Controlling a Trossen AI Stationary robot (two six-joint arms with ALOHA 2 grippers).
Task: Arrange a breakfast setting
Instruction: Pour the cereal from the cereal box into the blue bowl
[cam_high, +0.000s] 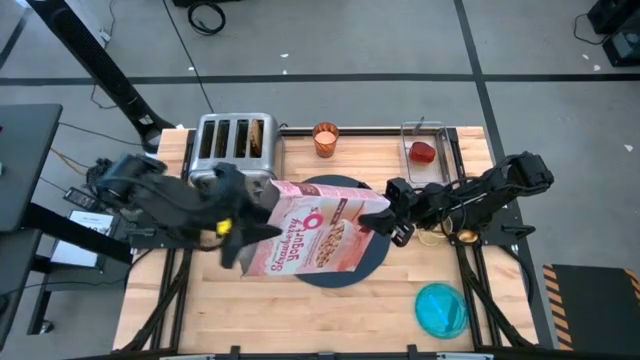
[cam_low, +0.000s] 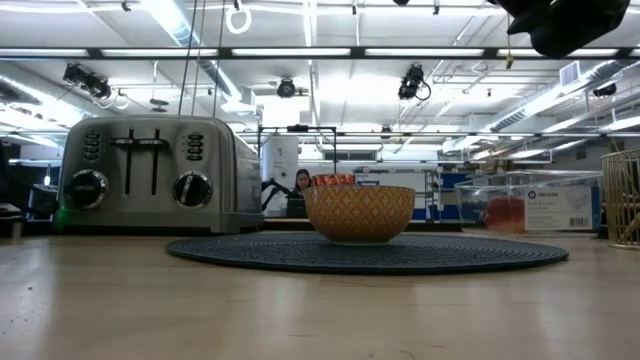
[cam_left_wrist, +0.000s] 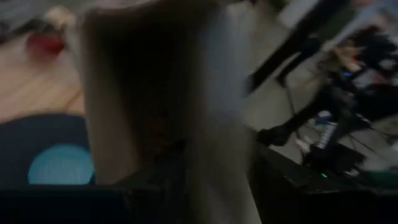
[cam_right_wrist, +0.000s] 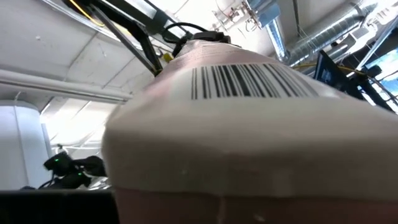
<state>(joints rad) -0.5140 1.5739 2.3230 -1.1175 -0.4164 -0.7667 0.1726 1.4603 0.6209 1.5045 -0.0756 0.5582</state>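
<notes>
High view: a pink cereal box (cam_high: 315, 235) hangs over the dark-blue round mat (cam_high: 375, 255), left gripper (cam_high: 232, 228) letting go of its left end, right gripper (cam_high: 392, 222) grasping its right end. Teal plate (cam_high: 441, 309) sits near right; orange cup (cam_high: 325, 139) far.

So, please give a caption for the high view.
The right gripper holds a pink cereal box above the dark-blue mat as the left lets go.

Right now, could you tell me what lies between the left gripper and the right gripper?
The high view shows a pink cereal box spanning the gap between the left gripper and the right gripper, held above the dark-blue mat.
</notes>
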